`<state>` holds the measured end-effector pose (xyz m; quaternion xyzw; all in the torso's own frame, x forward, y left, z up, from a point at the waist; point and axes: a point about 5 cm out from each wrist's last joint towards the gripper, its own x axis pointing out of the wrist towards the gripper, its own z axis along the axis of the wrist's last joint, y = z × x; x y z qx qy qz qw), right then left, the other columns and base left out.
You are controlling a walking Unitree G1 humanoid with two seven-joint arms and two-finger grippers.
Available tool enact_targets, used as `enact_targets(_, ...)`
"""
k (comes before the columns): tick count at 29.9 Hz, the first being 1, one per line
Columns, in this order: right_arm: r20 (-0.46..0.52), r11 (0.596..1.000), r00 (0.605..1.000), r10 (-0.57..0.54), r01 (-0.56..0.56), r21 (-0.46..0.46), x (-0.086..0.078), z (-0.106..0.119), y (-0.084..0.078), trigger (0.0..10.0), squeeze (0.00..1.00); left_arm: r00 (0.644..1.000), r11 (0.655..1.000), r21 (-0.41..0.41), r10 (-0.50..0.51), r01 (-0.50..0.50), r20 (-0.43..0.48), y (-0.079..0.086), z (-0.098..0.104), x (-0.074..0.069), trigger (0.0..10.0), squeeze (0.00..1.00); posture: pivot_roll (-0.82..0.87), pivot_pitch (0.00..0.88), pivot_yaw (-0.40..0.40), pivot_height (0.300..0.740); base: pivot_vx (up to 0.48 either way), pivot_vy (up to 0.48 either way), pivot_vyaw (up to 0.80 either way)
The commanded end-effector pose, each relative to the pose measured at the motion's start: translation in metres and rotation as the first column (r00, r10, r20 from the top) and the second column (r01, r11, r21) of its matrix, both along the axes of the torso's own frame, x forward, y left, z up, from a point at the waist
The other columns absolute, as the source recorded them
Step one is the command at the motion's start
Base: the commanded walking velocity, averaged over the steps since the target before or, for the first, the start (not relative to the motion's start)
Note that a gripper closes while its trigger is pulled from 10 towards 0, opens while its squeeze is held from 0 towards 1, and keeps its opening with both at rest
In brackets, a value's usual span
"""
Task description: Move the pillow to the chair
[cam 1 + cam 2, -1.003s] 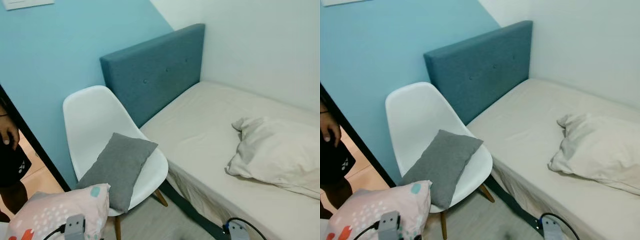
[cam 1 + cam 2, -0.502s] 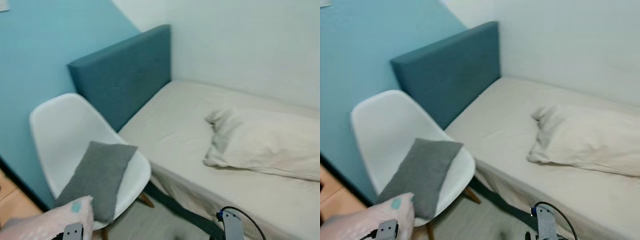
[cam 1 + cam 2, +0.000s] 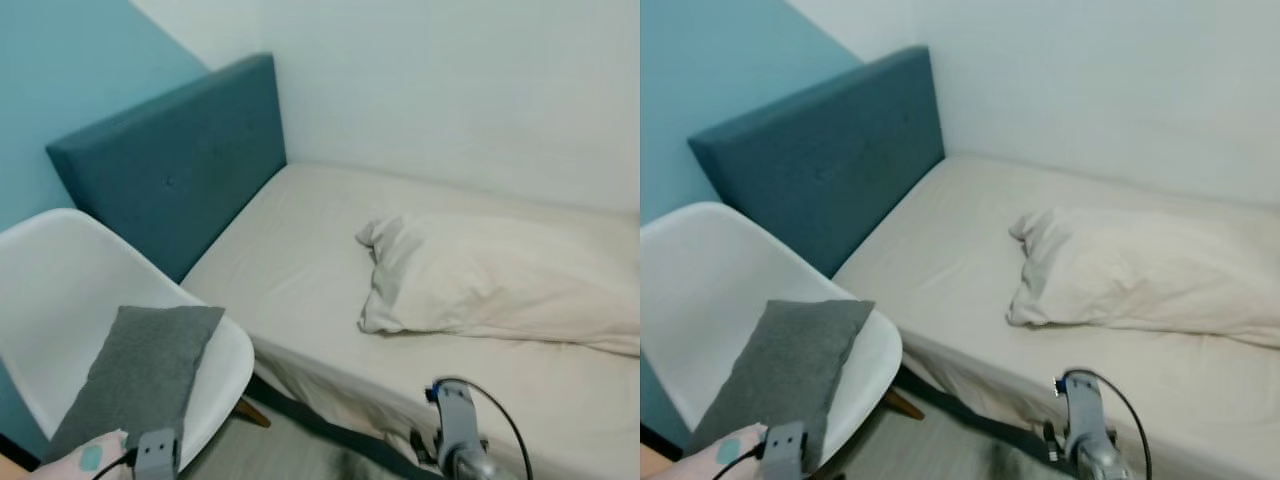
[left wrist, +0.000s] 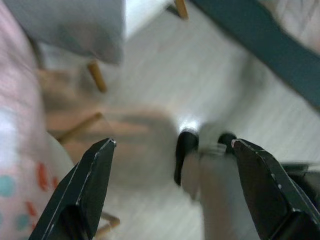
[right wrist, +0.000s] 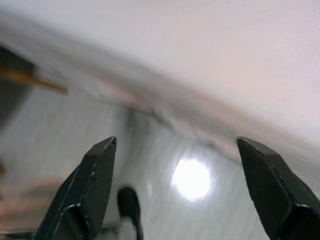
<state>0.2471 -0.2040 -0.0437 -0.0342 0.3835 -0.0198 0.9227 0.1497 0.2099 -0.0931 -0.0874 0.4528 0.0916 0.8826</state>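
Observation:
A cream pillow (image 3: pixel 500 280) lies crumpled on the bed's mattress (image 3: pixel 290 240), to my right. The white shell chair (image 3: pixel 60 290) stands at my left beside the bed, with a grey cushion (image 3: pixel 130 375) lying on its seat. My left gripper (image 4: pixel 172 145) hangs low over the floor by the chair's wooden legs (image 4: pixel 97 75), open and holding nothing. My right gripper (image 5: pixel 176 142) is open too, low beside the bed's edge. Both silver wrists (image 3: pixel 155 450) (image 3: pixel 455 430) rise from the bottom of the eye views.
A pink patterned pillow (image 3: pixel 85 462) sits at the bottom left, close to my left arm. The blue headboard (image 3: pixel 170 170) stands behind the chair. A dark bed rail (image 3: pixel 300 415) runs along the mattress side. White wall borders the bed's far side.
The camera has swung to the right: chair and headboard slid left, the cream pillow moved toward the centre, and the person at the doorway left the picture. My right wrist shows higher.

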Motion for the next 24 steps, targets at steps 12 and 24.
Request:
enact_targets(12,0.011,0.999,1.0,-0.01,0.01,0.039,0.0,-0.001,0.008,10.0,0.0,1.0,1.0,0.003,-0.009,0.009,0.004,0.002,0.002,0.004,10.0,0.0,0.01,0.0,0.086,0.74,0.0,0.0,-0.68)
enact_targets(24,0.03,0.999,1.0,-0.007,0.006,0.048,0.006,0.003,0.01,10.0,0.0,1.0,0.999,0.014,-0.029,0.029,0.0,0.003,0.002,0.005,10.0,0.0,0.02,0.0,0.08,0.74,0.0,0.0,-0.68)
